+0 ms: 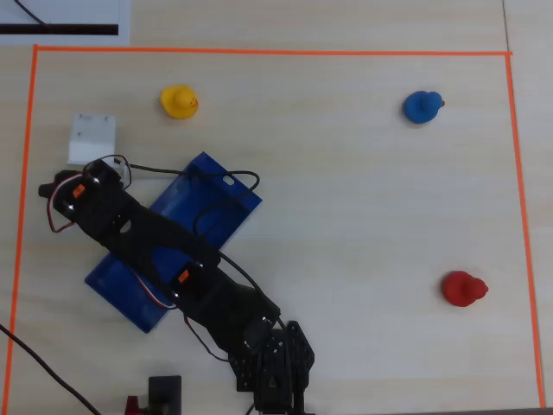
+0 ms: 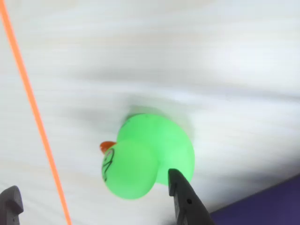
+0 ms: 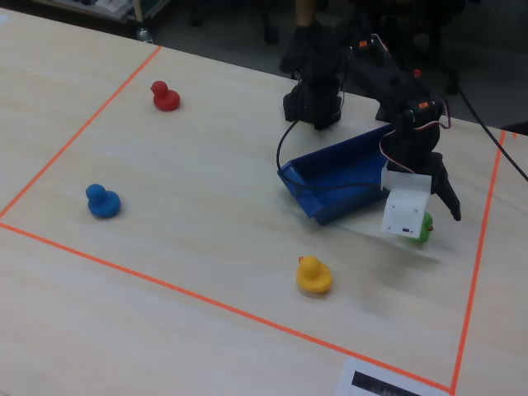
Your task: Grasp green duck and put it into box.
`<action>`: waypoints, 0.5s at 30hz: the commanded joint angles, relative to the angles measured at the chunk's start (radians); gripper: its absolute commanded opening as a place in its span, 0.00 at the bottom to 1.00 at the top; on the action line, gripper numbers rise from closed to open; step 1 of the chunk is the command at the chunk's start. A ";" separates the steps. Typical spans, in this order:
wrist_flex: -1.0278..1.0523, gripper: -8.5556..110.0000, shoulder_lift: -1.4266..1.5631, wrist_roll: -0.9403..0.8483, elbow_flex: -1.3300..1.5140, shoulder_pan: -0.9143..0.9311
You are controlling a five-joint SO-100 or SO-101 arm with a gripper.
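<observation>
Gripper [image 2: 98,199] hangs over the green duck [image 2: 147,154], jaws spread either side, not pinching yet. Duck sits on the table just beside the blue box [image 3: 338,177]. Risk: the round body could squirt out sideways if the fingers close off-center.

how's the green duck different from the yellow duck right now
The green duck is bright green and sits between the open fingers of the gripper; the yellow duck is yellow and stands alone on the table. In the fixed view the green duck is largely hidden by the gripper, the yellow duck fully visible. Both are small rubber ducks.
</observation>
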 commanded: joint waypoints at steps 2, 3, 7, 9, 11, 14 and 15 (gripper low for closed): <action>0.029 0.40 0.014 -0.009 -0.058 0.005; 0.029 0.40 0.014 -0.009 -0.051 0.003; 0.020 0.39 0.018 -0.006 -0.021 -0.003; 0.018 0.39 0.018 -0.005 -0.020 -0.003; 0.015 0.39 0.018 -0.003 -0.017 -0.003; -0.002 0.39 0.015 -0.003 0.011 -0.002; -0.009 0.39 0.014 -0.002 0.021 -0.002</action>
